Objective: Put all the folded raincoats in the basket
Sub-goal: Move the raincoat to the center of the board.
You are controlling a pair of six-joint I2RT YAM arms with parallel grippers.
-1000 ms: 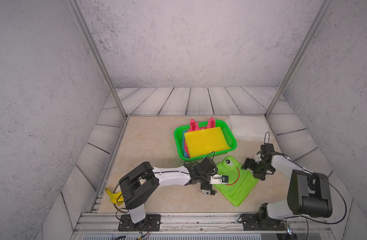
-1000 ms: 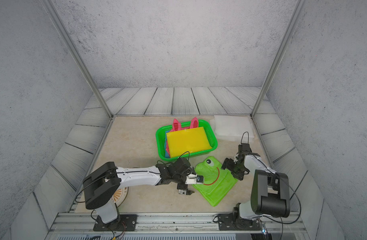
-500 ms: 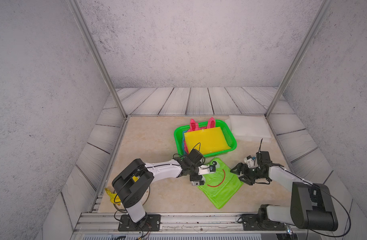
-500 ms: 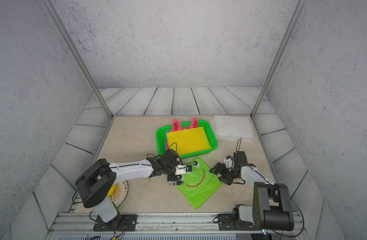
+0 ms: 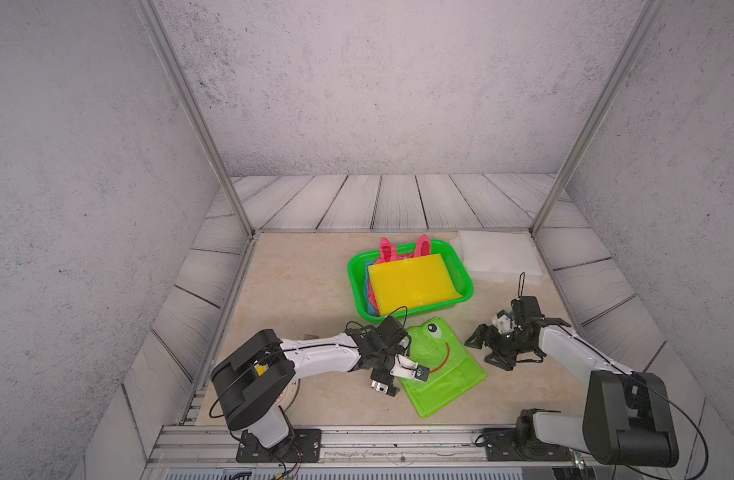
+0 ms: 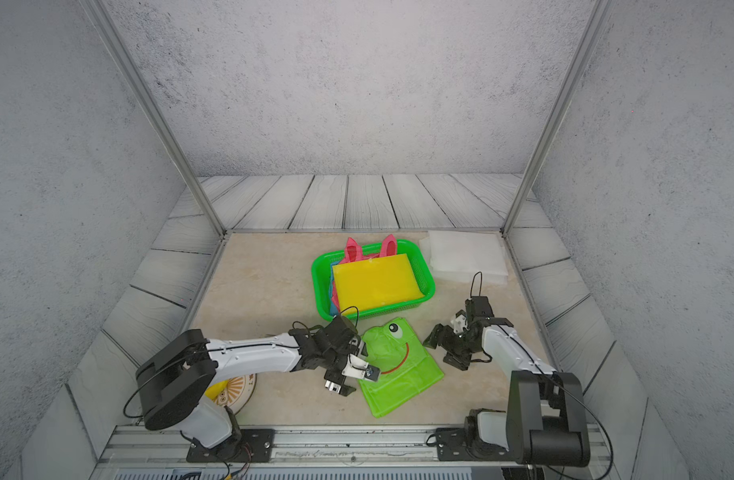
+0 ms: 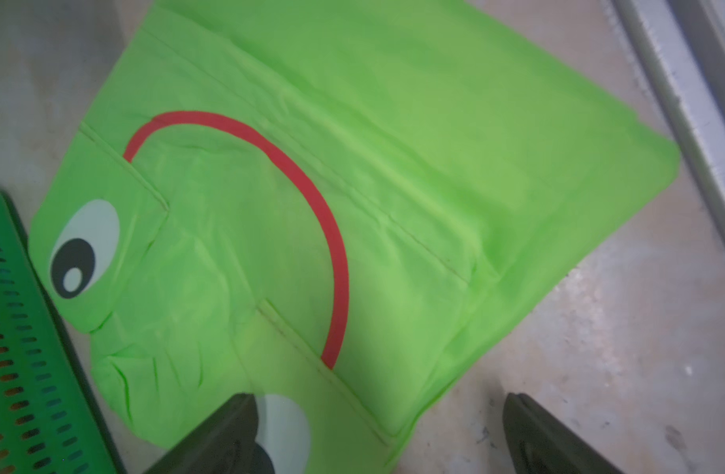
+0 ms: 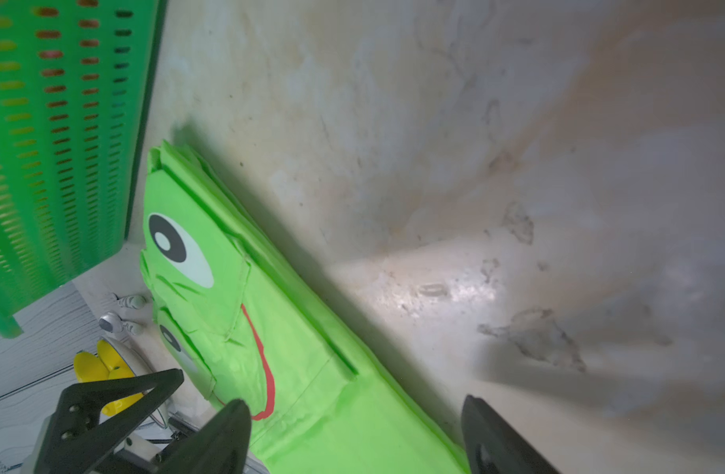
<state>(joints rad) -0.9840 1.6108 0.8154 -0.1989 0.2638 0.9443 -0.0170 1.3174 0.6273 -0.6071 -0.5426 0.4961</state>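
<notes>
The beige tabletop (image 5: 298, 291) is being shared by two arms and a pile of bright rainwear. The basket (image 5: 352, 286) is already being filled by a yellow folded sheet (image 5: 411, 282) laid over pink and blue pieces. The folded raincoat (image 5: 444, 374), lime green with a frog face, is being left flat on the table just in front of the basket, outside it. In the left wrist view its eyed corner is being shown close to the basket's perforated wall (image 7: 16, 349), though contact cannot be made out.

The left gripper (image 5: 400, 380) is being held wide open at the raincoat's left edge. One finger is being carried over the fabric by the second eye and the other over bare table, and nothing is being gripped. The right gripper (image 5: 487, 349) is likewise being held open and empty, just beside the opposite edge.

The raincoat is being judged light, limp and slick: thin film in stacked layers, creased along its seams (image 7: 426, 254). A pinch on the top layer alone is being reckoned likely to peel the fold apart. The thicker folded borders on both sides are therefore being favoured as holds, with every layer being caught at once so that the bundle is lifted level over the rim.
</notes>
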